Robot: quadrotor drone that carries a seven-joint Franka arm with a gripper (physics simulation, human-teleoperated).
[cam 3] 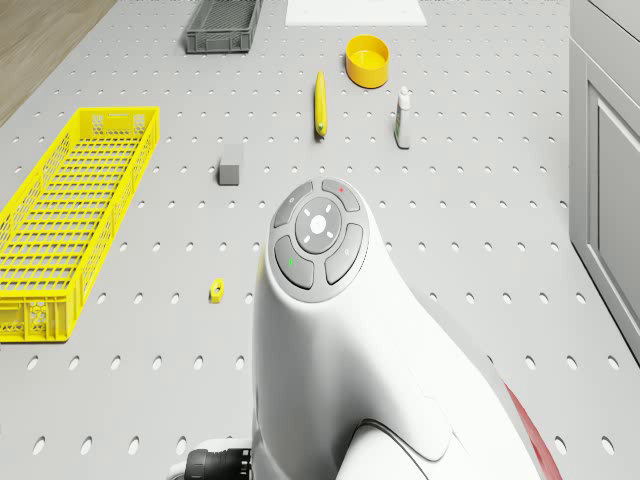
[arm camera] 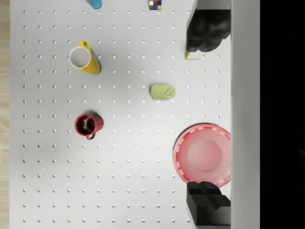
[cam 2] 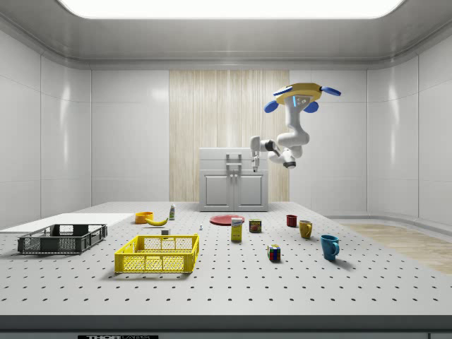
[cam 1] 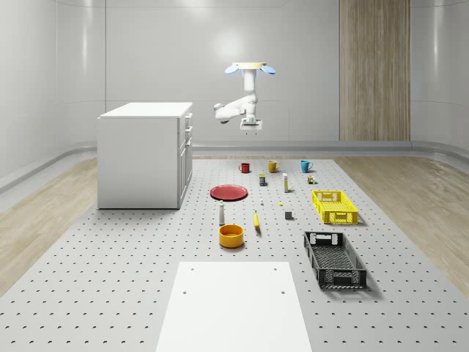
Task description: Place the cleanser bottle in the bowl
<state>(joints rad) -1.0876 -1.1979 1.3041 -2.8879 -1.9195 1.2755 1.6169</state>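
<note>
Taking the orange bowl (cam 1: 231,235) as the landmark and reading the whole-scene view from its left to its right: the white cabinet (cam 1: 145,154) stands well beyond the bowl and to its left; the cleanser bottle (cam 1: 221,214), a slim white bottle, stands upright just behind the bowl, apart from it; the red plate (cam 1: 229,192) lies farther back on the same line; a banana (cam 1: 256,220) lies just to the bowl's right; and the yellow crate (cam 1: 334,206) and the dark crate (cam 1: 334,258) sit well off to the bowl's right. The drone (cam 1: 250,69) hovers high in the air, far beyond the bowl, over the table's back end near the red mug (cam 1: 245,167) and the yellow mug (cam 1: 272,166). Its gripper (cam 1: 251,129) hangs below it and points straight down, well clear of everything; in the wrist view the two dark fingers (arm camera: 208,31) stand spread apart with nothing between them, the plate and the mugs far beneath. The step in hand looks like the approach, with the bottle not yet touched. The next move calls for bringing the drone forward past the plate toward the bowl, lowering the gripper, and closing the spread fingers round the bottle's narrow body without knocking it over.
</note>
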